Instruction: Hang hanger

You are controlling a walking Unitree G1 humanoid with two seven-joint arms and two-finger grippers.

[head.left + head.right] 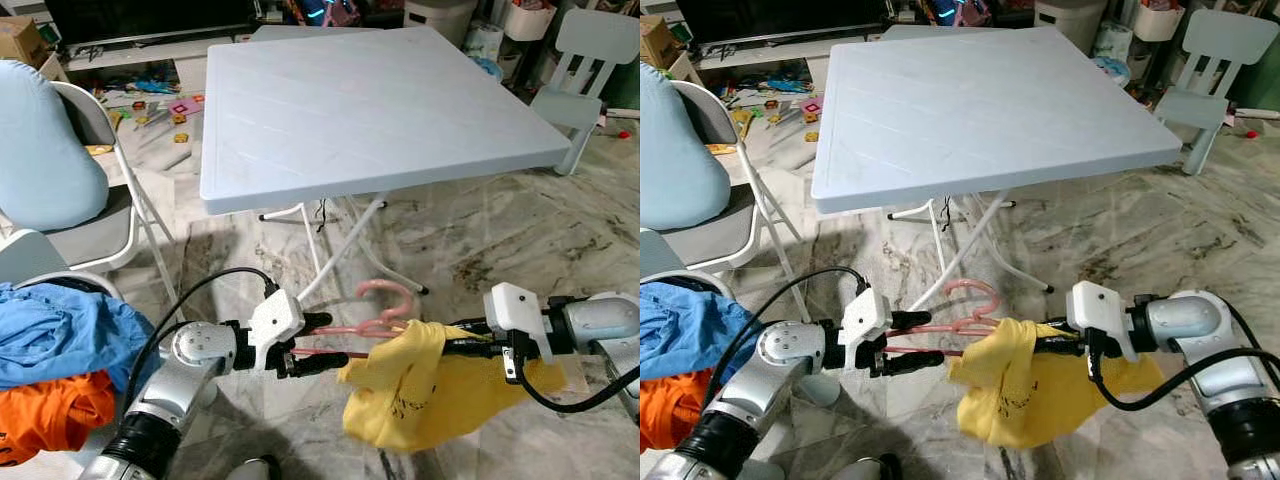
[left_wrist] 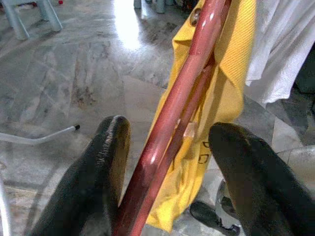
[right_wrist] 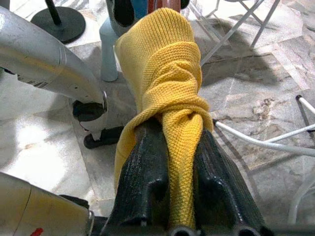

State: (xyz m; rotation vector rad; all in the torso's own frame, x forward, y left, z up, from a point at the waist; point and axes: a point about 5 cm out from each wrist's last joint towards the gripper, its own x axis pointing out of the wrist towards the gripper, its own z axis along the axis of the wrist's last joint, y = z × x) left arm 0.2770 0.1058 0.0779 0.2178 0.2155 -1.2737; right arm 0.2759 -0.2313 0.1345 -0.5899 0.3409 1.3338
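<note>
I see my left gripper around the pink hanger | yellow shirt bunched at my right gripper

home playroom: marble floor, scattered toys, child's chair.

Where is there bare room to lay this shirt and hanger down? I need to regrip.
The white folding table ahead has a bare top. The folding chair carries a blue cushion; the clothes pile crowds the left, and toys litter the far floor.

left hand: reaching inward, fingers apart | right hand: reaching inward, fingers clamped
</note>
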